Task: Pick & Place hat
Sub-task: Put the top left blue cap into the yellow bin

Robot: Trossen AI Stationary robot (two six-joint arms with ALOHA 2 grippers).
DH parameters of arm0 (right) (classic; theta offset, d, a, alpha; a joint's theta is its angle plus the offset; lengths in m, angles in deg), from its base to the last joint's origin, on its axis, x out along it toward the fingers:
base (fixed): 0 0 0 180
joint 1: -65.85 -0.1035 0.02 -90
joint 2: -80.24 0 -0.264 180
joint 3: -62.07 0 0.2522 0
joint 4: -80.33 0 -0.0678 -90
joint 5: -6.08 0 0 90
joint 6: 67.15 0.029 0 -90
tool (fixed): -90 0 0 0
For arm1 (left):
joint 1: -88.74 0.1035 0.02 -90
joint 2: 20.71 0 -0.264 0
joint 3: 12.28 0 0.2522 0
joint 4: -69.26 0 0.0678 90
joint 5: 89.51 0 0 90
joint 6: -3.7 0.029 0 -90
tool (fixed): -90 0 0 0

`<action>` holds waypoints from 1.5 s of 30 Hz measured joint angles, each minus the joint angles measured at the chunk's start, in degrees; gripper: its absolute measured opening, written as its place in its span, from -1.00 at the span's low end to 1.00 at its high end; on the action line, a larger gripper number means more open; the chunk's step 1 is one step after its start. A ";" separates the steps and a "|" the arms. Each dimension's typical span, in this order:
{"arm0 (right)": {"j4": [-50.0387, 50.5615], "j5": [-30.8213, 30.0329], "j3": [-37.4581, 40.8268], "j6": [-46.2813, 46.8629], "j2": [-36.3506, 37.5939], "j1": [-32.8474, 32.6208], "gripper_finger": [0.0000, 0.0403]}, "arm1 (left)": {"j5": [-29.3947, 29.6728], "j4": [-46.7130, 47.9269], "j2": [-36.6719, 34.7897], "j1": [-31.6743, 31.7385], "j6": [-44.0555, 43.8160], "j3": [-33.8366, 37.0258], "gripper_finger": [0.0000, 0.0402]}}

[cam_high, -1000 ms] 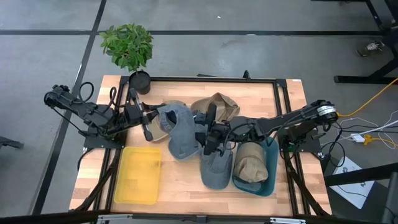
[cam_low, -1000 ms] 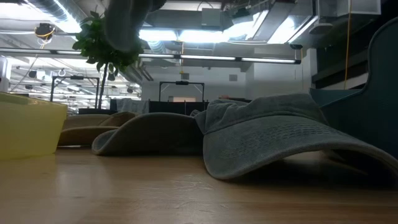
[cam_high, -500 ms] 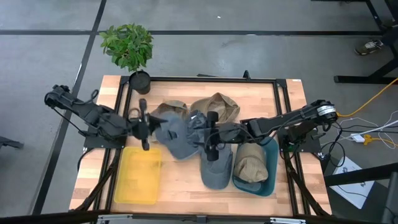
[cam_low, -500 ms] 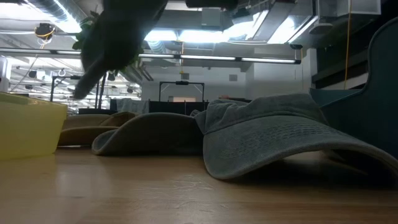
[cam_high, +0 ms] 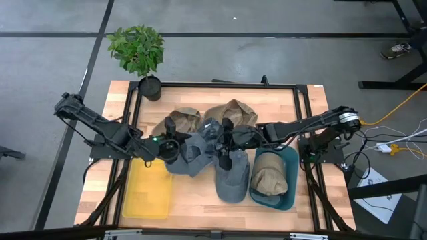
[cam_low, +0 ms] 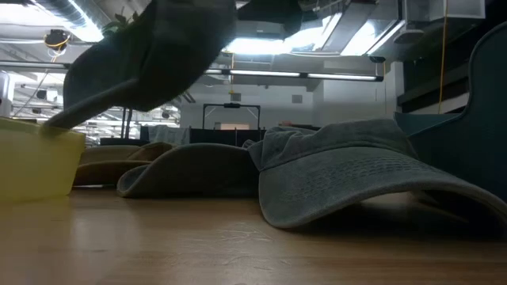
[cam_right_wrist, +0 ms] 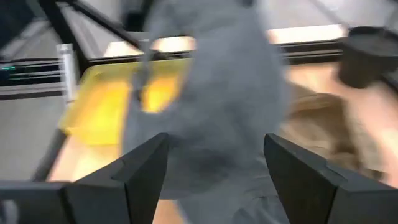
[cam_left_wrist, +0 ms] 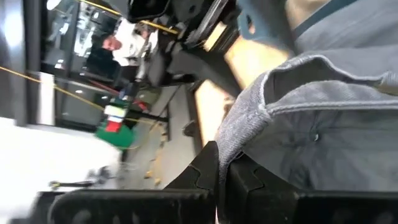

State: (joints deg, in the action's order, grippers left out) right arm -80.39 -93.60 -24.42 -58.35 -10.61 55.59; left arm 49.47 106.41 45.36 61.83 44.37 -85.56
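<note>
One grey hat [cam_high: 190, 152], soft, rumpled, lifted | left fingers [cam_left_wrist: 217, 171] clamped on hat | right fingers [cam_right_wrist: 146, 168] apart

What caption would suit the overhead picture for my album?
Left pincer carries a grey-blue cloth cap beside the yellow plastic bin, right pincer open nearby.

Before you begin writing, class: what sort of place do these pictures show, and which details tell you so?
Probably a robotics lab or workshop. A framed wooden table stands on a bare concrete floor, the low view shows exposed ceiling ducts, and power cables trail beside the rig.
</note>
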 joint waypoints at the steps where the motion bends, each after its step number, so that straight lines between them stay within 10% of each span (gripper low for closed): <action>1: -0.03 1.74 -0.02 -0.01 -0.12 0.00 0.31 | 0.85 -0.60 0.26 0.00 1.03 0.00 -0.98; 11: -2.16 -1.65 -0.06 -3.09 -2.38 0.55 0.22 | 0.16 -7.76 0.48 0.07 6.78 0.00 -0.98; 21: 5.42 -7.36 -0.06 -7.00 -1.83 0.55 -0.93 | 2.44 -4.71 0.48 0.07 -0.10 0.00 -0.84; 34: 10.38 -34.17 -0.02 -28.93 -0.13 -1.16 -0.97 | -13.70 1.36 -2.27 0.05 -24.32 0.00 -0.10; 45: 6.29 -24.28 0.00 -41.29 3.67 -3.70 -0.99 | -6.28 9.48 -12.41 -2.95 -21.46 0.00 0.05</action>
State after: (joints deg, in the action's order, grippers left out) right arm -74.10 -117.88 -24.42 -99.64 -6.94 51.88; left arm 43.19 115.89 32.95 58.88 22.92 -85.56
